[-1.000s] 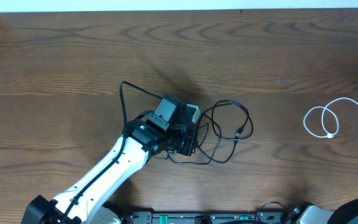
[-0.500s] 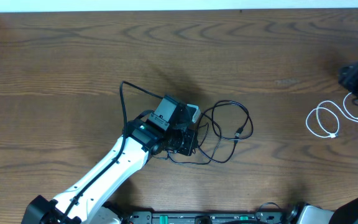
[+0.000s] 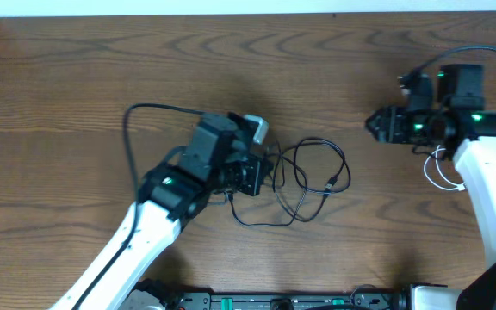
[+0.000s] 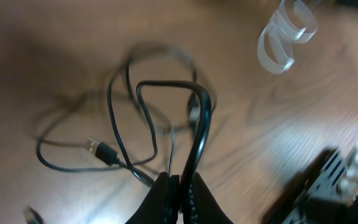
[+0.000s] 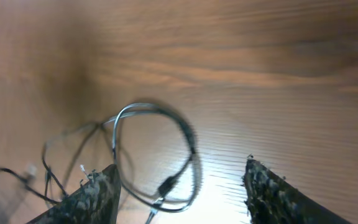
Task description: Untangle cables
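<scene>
The left claw (image 3: pixel 261 175) is pinched tight on the black cable (image 3: pixel 313 176) at the left edge of its tangle. In the left wrist view a raised bend of the black cable (image 4: pixel 199 118) rises straight out of the closed fingertips (image 4: pixel 166 190), while the rest sprawls in overlapping loops on the tabletop (image 3: pixel 76 86) with one plug lying free.

Further right, the right claw (image 3: pixel 379 126) hovers above bare wood, between the black tangle and the white cable (image 3: pixel 436 179), which lies at the far right, partly hidden under that arm. In the right wrist view its fingers (image 5: pixel 95 193) stand wide apart with nothing between them, looking down at a loop of the black cable (image 5: pixel 185 143).

The two cables already lie well apart, so the step in hand appears to be opening out the black one. The next move probably calls for the right claw to descend onto a free loop or plug and pull away from the left claw's anchor.
</scene>
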You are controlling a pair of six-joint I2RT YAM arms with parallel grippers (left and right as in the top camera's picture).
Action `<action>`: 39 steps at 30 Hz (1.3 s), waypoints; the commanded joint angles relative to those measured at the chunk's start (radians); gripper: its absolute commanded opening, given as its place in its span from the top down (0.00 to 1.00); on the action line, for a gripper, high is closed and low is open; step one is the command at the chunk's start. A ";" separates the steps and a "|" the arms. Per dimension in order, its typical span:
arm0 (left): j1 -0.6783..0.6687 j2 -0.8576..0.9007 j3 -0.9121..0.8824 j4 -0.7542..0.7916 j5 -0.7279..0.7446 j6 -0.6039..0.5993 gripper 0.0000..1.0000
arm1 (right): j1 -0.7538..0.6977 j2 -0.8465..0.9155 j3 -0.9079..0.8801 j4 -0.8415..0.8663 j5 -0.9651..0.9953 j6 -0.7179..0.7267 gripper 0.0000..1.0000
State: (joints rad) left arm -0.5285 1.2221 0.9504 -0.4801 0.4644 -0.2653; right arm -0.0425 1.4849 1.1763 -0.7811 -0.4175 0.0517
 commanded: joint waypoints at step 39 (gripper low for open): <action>0.070 -0.315 0.029 0.033 -0.006 -0.080 0.92 | 0.540 0.301 0.006 0.225 -0.179 0.370 0.37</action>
State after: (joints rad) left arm -0.4618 0.9085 0.9573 -0.4465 0.4644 -0.3408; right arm 0.4763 1.7809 1.1763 -0.5583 -0.5613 0.2241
